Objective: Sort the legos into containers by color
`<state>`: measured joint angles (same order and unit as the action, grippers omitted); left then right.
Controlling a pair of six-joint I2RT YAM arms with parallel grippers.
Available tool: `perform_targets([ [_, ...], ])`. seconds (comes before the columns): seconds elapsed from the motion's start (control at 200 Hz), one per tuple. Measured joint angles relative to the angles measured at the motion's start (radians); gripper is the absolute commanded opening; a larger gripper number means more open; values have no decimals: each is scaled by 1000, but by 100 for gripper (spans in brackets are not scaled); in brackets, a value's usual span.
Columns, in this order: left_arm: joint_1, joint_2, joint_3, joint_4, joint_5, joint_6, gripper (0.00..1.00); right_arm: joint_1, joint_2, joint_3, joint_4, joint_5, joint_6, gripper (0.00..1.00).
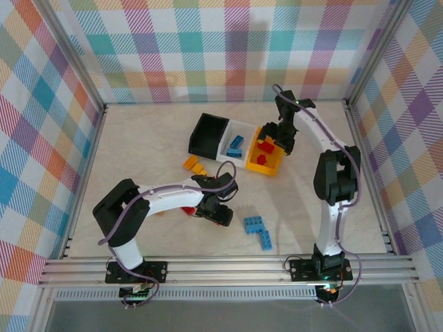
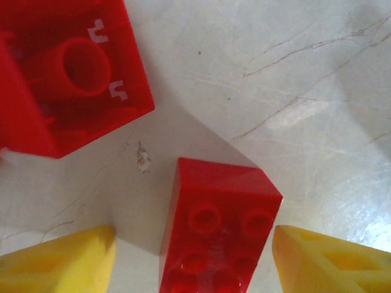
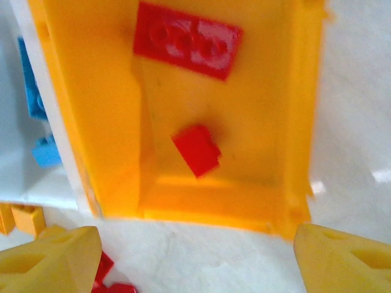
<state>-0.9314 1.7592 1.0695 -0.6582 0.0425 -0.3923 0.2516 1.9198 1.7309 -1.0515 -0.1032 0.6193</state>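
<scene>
Left wrist view: a small red studded plastic brick (image 2: 217, 232) lies between the parted jaws of the left gripper (image 2: 194, 262).

The glossy, hard-edged brick sits studs up on the pale, veined table (image 2: 293, 91). One yellow finger (image 2: 324, 259) is almost against it and the other stands off, so nothing is gripped yet. Beyond the jaws lies a second red brick (image 2: 67, 79), upturned, its hollow tube showing. The step in hand appears to be picking up a red piece. The next move calls for closing squarely on the smooth side walls, then carrying the brick to the yellow-orange rectangular plastic bin (image 3: 104, 122). Over that bin the right gripper (image 3: 195, 259) hangs with jaws wide and empty. Ahead of them, a larger, upturned red brick (image 3: 186, 46) and a small red block (image 3: 195, 149) rest on the bin's floor.
</scene>
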Motion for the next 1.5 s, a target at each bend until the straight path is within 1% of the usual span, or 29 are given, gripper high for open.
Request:
perform_targets([
  [0.125,-3,24,27,-22,-17,10,41,0,-155,-136,16,-5,0,83],
  [0.2,-5,40,45,-30,-23,9,35,-1,-231,-203,19,-7,1,82],
  [0.305,-12,48,61,-39,-22,9,23,-2,-306,-282,23,-14,1,83],
  [0.38,-16,49,67,-37,-15,15,18,-2,-345,-335,27,-24,1,83],
  [0.545,-24,50,96,-41,10,11,16,-2,-442,-455,29,-64,-1,83],
  [0.685,-25,50,201,-78,10,16,16,-2,-583,-574,21,-94,-8,83],
  [0.765,-22,59,312,-109,8,31,16,-2,-674,-652,19,-121,-7,82],
  [0.855,-10,105,470,-129,7,59,16,-2,-788,-747,19,-158,-4,82],
  [0.975,13,218,682,-151,8,95,16,-2,-948,-843,42,-198,5,80],
  [1.09,48,335,852,-189,7,118,16,-2,-1075,-878,57,-221,7,80],
  [1.185,71,428,986,-218,-2,129,16,-2,-1108,-886,61,-243,0,80],
  [1.29,83,514,1118,-243,-13,138,16,-2,-1105,-901,59,-259,-7,80],
  [1.5,90,628,1291,-256,-39,151,17,-2,-1096,-911,45,-268,-7,80],
])
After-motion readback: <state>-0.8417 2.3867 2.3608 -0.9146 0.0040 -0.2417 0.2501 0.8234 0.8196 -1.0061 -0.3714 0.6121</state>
